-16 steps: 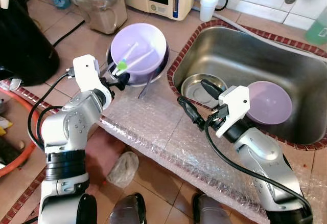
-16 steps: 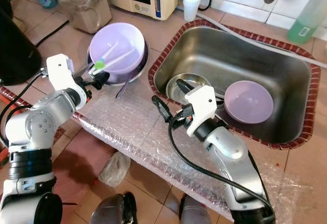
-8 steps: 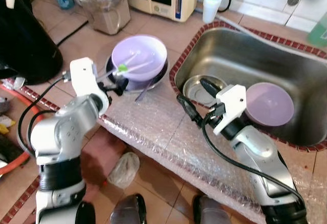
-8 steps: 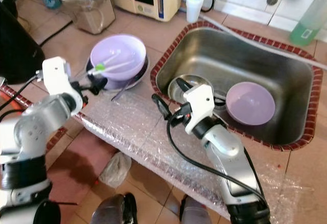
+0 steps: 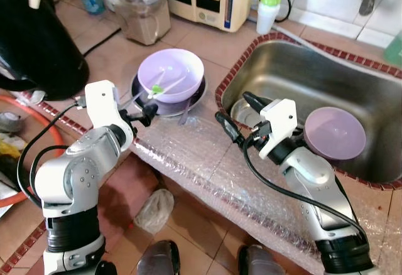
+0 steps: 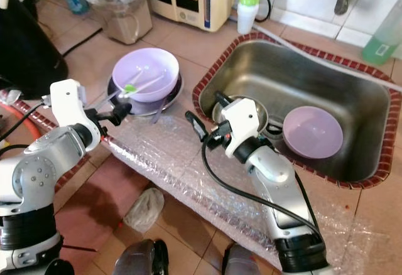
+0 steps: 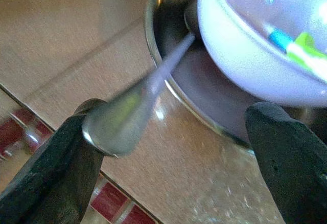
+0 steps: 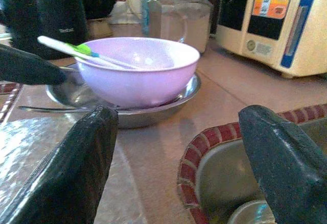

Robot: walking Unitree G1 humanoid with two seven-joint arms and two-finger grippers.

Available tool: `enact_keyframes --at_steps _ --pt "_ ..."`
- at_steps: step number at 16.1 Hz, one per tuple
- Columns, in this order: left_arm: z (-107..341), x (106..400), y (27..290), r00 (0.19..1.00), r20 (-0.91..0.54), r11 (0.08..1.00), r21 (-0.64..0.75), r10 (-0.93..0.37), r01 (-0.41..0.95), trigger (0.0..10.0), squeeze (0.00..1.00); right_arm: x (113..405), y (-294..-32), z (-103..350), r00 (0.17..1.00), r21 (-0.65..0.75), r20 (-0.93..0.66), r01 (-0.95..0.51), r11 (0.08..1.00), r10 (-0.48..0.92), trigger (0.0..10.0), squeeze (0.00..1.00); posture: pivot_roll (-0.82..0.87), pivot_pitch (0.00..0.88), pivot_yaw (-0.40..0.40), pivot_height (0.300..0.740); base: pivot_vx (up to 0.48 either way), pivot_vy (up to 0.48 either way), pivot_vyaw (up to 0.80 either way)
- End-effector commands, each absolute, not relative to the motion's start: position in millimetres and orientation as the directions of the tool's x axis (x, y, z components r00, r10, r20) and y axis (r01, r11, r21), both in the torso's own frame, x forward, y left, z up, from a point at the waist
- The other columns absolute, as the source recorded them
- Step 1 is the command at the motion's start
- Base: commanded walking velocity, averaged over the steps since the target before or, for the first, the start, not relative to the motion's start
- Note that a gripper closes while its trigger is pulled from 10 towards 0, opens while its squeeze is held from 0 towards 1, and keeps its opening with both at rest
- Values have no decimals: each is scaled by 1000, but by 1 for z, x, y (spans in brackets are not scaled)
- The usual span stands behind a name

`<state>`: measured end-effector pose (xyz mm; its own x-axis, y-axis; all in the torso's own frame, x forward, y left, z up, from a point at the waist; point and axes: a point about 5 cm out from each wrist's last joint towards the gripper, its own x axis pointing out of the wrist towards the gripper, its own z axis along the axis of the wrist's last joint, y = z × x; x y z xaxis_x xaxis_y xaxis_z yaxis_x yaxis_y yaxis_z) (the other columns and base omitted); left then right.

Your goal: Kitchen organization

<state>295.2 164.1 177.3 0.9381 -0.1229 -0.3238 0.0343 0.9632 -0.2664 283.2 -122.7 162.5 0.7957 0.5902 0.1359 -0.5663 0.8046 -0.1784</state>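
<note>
Nearest, bubble wrap [image 5: 207,162] along counter edge. Left gripper [image 5: 146,113] spread apart beside a spoon [image 7: 134,109] by the plate [image 5: 196,94]; right gripper [image 5: 237,115] apart at sink [image 5: 295,68] rim. Beyond, bowl [image 5: 171,74] on plate, another bowl [image 5: 335,132] in sink.

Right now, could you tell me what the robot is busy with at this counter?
It is tidying dishes beside the sink. The left gripper, fingers open, sits at a spoon handle sticking out from the steel plate under the purple bowl, which holds two white sticks with a green clip. The right gripper, open and holding nothing, hovers over the sink's near rim. A second purple bowl lies in the sink.
</note>
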Motion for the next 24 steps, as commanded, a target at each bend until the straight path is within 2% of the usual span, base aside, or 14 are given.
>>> enact_keyframes --at_steps 1,4,9,10,12,13,14,16,17,18,20,24 --pt "177 297 170 955 -285 977 -212 -78 17 10000 0 288 -126 166 807 -204 143 -543 815 573 10000 0 -30 86 66 740 0 0 0" --pt "185 297 176 981 -194 995 -101 -27 8 10000 0 293 -133 172 825 -217 149 -511 832 546 10000 0 -33 83 55 740 0 0 0" --pt "174 277 161 988 -125 991 -112 -93 79 10000 0 288 -136 162 798 -242 96 -561 791 595 10000 0 -36 40 46 740 0 0 0" --pt "172 271 159 990 -97 989 -110 -105 94 10000 0 287 -140 159 811 -242 89 -545 803 578 10000 0 -33 30 41 740 0 0 0" --pt "180 263 154 989 47 986 -80 -143 146 10000 0 289 -147 154 864 -204 100 -467 860 493 10000 0 -26 13 30 740 0 0 0" --pt "184 258 150 978 125 986 6 -167 168 10000 0 290 -150 151 894 -144 113 -417 898 433 10000 0 -15 0 14 740 0 0 0" --pt "185 257 147 967 173 983 36 -185 182 10000 0 291 -151 149 909 -113 123 -387 915 399 10000 0 -9 0 7 740 0 0 0" --pt "169 255 147 968 170 983 56 -182 175 10000 0 285 -154 143 931 -133 148 -316 939 335 10000 0 -9 0 1 740 0 0 0" --pt "163 255 145 969 163 982 61 -184 176 10000 0 283 -161 136 961 -58 138 -235 970 241 10000 0 -19 0 4 740 0 0 0" --pt "160 256 143 970 160 982 60 -185 178 10000 0 282 -165 132 970 -44 130 -199 979 203 10000 0 -24 0 5 740 0 0 0" --pt "158 261 135 962 170 976 76 -212 202 10000 0 282 -166 129 975 -49 111 -189 981 193 10000 0 -33 0 5 740 0 0 0" --pt "158 265 134 970 153 981 77 -190 180 10000 0 283 -175 129 982 -32 114 -151 988 154 10000 0 -32 0 29 740 0 0 -800"
